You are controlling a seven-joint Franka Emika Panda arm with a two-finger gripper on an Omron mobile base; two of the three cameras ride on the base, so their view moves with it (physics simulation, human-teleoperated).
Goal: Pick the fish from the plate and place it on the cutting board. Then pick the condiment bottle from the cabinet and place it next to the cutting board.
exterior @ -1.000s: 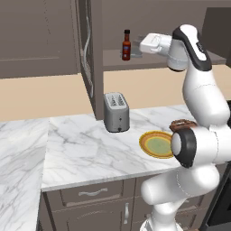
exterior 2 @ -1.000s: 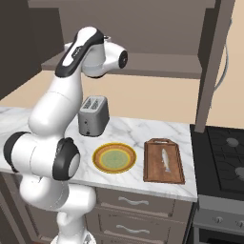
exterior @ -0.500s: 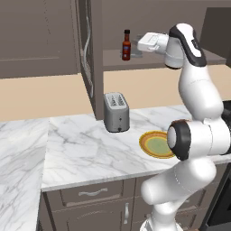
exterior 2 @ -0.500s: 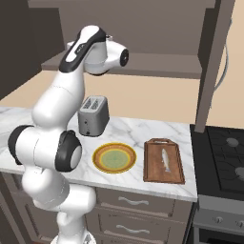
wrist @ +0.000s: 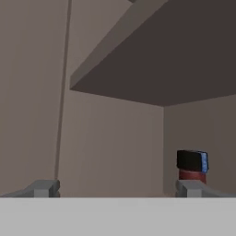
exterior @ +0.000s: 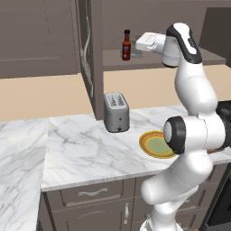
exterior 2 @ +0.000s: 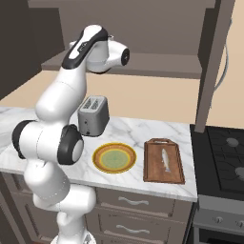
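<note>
Task status: fish (exterior 2: 165,159) lies on cutting board (exterior 2: 164,162), plate (exterior 2: 114,157) bare on tabletop (exterior: 85,149), first half done; condiment bottle (exterior: 126,45) stands on cabinet (exterior: 88,54) shelf, ungrasped; hand (exterior: 143,43) released, jaws wide, raised just beside bottle.

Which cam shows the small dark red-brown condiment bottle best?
Left base view: the small dark red-brown condiment bottle stands whole on the cabinet shelf. Hand view catches just its cap. In the right base view the white arm blocks it.

Marble counter (exterior: 81,149) over brown drawers (exterior 2: 138,205), beside a black stove (exterior 2: 224,157).
</note>
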